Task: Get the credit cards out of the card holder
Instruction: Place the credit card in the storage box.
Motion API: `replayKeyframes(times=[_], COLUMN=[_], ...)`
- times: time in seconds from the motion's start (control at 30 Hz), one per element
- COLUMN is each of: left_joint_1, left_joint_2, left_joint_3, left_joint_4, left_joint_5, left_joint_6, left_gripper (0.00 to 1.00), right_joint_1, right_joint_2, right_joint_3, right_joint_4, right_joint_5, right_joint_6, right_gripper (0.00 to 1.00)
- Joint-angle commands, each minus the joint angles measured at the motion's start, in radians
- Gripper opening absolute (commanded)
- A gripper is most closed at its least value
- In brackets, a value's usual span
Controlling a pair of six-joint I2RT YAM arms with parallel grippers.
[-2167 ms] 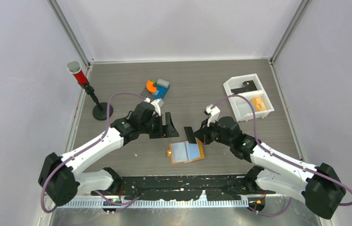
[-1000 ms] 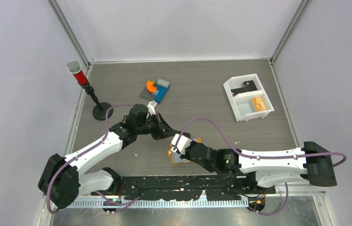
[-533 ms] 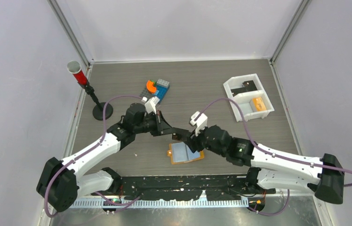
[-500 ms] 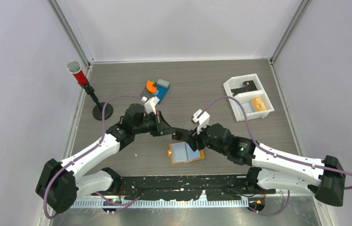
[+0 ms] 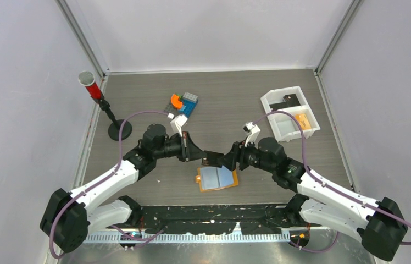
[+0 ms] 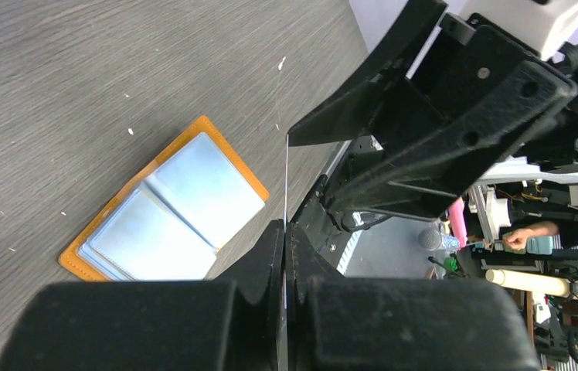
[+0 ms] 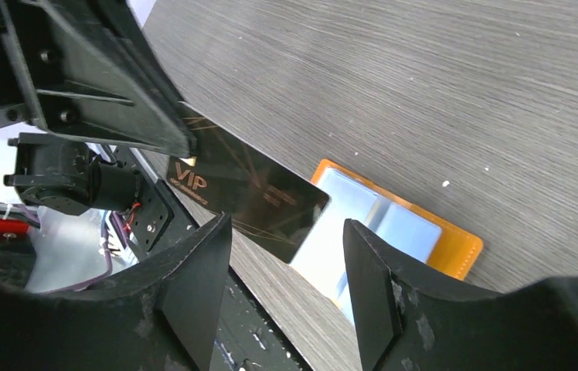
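The card holder (image 5: pixel 218 179) lies open on the table, tan-orange with pale blue sleeves (image 6: pixel 170 216), also seen in the right wrist view (image 7: pixel 409 232). A dark credit card (image 7: pixel 247 193) marked VIP hangs above it, edge-on in the left wrist view (image 6: pixel 286 174). My left gripper (image 5: pixel 203 155) (image 6: pixel 286 232) is shut on that card's left end. My right gripper (image 5: pixel 229 160) (image 7: pixel 286 255) faces it from the right, open, its fingers (image 7: pixel 201 270) apart and just short of the card's free end.
A white two-compartment tray (image 5: pixel 280 133) stands at the back right with a small orange block (image 5: pixel 302 121) and a dark flat piece (image 5: pixel 288 100) in it. Toy bricks (image 5: pixel 183 103) lie at the back middle. A red cup on a black stand (image 5: pixel 118 130) is at the left.
My right gripper has opened off the card. The card has passed to my left gripper, which has shifted slightly.
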Motion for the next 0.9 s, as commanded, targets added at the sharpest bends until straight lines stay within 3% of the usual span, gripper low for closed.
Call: replayKeyframes(times=[0.0,0.17,0.3,0.43,0.5,0.63,0.7,0.8,0.87], left_joint_1=[0.004,0.005,0.005,0.005,0.004,0.005,0.004,0.005,0.004], left_joint_2=[-0.032,-0.05,-0.055,-0.056,-0.055,-0.055,-0.054,-0.059,-0.071], left_joint_3=[-0.014,-0.023,-0.024,-0.041,-0.05,-0.048,-0.044,-0.034,-0.03], left_joint_4=[0.079,0.127,0.124,0.159,0.182,0.175,0.155,0.12,0.089], left_joint_5=[-0.025,-0.022,-0.028,-0.019,-0.018,-0.021,-0.027,-0.034,-0.048], left_joint_6=[0.011,-0.017,-0.023,-0.045,-0.068,-0.07,-0.057,-0.033,-0.017], left_gripper=[0.0,0.0,0.0,0.0,0.0,0.01,0.1,0.25,0.41], right_joint_1=[-0.074,-0.141,-0.155,-0.16,-0.163,-0.169,-0.171,-0.174,-0.177], right_joint_2=[-0.015,0.027,0.039,0.054,0.059,0.051,0.04,0.022,0.01], right_joint_3=[-0.09,-0.156,-0.193,-0.217,-0.227,-0.234,-0.237,-0.235,-0.232], right_joint_4=[0.223,0.403,0.514,0.604,0.642,0.666,0.666,0.639,0.609], right_joint_5=[-0.131,-0.283,-0.317,-0.34,-0.35,-0.339,-0.324,-0.291,-0.277], right_joint_6=[0.094,0.152,0.178,0.204,0.222,0.246,0.25,0.247,0.239], right_gripper=[0.64,0.65,0.64,0.56,0.48,0.12,0.06,0.05,0.05])
